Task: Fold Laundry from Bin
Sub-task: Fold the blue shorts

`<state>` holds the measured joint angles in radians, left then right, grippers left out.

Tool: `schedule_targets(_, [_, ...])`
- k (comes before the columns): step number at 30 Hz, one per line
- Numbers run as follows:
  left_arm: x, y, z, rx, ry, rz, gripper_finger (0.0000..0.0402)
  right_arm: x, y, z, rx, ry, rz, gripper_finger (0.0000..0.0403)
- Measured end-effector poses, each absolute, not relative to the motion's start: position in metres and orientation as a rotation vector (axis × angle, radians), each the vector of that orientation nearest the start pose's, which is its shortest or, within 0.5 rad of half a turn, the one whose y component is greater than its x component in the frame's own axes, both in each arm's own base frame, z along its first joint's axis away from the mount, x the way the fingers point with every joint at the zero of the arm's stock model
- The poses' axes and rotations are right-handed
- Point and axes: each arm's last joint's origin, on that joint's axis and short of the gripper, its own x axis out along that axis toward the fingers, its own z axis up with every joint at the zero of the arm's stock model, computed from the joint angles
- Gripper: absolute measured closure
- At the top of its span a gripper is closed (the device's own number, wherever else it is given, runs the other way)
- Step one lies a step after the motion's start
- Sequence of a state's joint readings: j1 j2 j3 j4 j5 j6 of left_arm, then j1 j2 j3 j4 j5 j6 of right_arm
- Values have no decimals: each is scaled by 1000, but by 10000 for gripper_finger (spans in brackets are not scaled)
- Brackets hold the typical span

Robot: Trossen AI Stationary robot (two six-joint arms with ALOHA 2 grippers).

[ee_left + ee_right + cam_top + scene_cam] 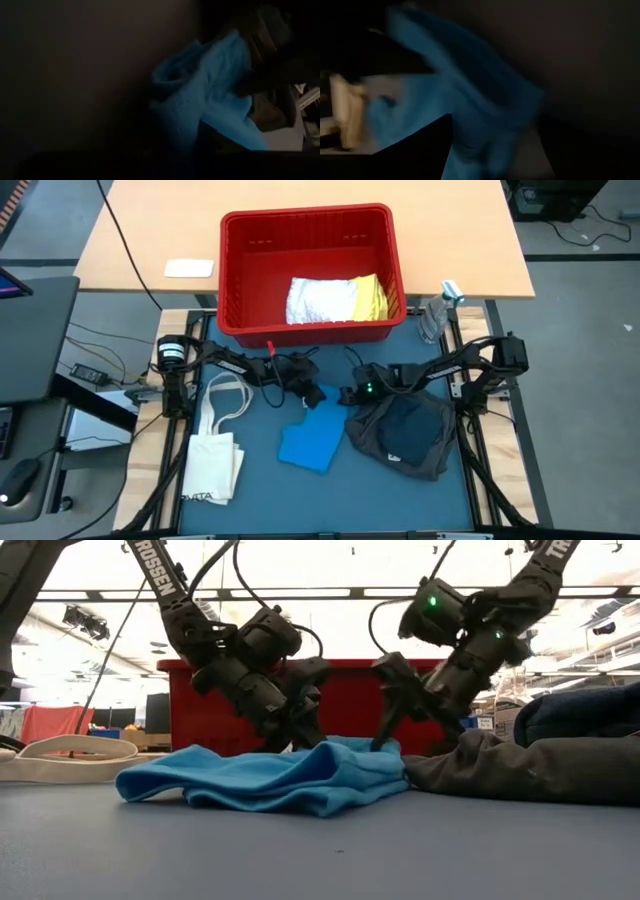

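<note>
Your bright blue soft cloth lies crumpled at the middle of the blue-topped bench, its long axis running from the near left to the far right, where its far corner sits between the two arms. Your left end effector is down on that far corner with its fingers drawn in on the fabric, pinching the blue cloth. Your right end effector stands just beside it at the same edge, fingers spread, touching the cloth's far right end without gripping it. A dark grey and navy heap of limp clothing lies just right of the blue cloth. The large red slotted plastic bin stands at the far side, holding a white textured piece and a yellow piece. A cream tote bag lies flat at the left.
</note>
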<state>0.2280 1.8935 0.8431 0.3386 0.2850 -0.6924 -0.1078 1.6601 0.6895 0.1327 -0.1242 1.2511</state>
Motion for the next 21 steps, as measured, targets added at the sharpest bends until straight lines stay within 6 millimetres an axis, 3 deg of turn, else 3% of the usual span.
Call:
schedule_targets(5, [343, 71, 109, -870, 675, 211, 346, 301, -37, 109, 1274, 729, -434, 107])
schedule_targets(9, [343, 71, 108, -855, 678, 200, 333, 314, -41, 100, 1261, 673, -350, 135])
schedule_targets(13, [342, 72, 109, -850, 683, 166, 336, 320, -46, 99, 1243, 683, -325, 219])
schedule_targets(17, [339, 77, 117, -853, 669, 165, 361, 320, -53, 110, 1169, 652, -266, 356])
schedule_targets(21, [333, 86, 147, -813, 575, 154, 372, 314, -59, 139, 1091, 565, -275, 358])
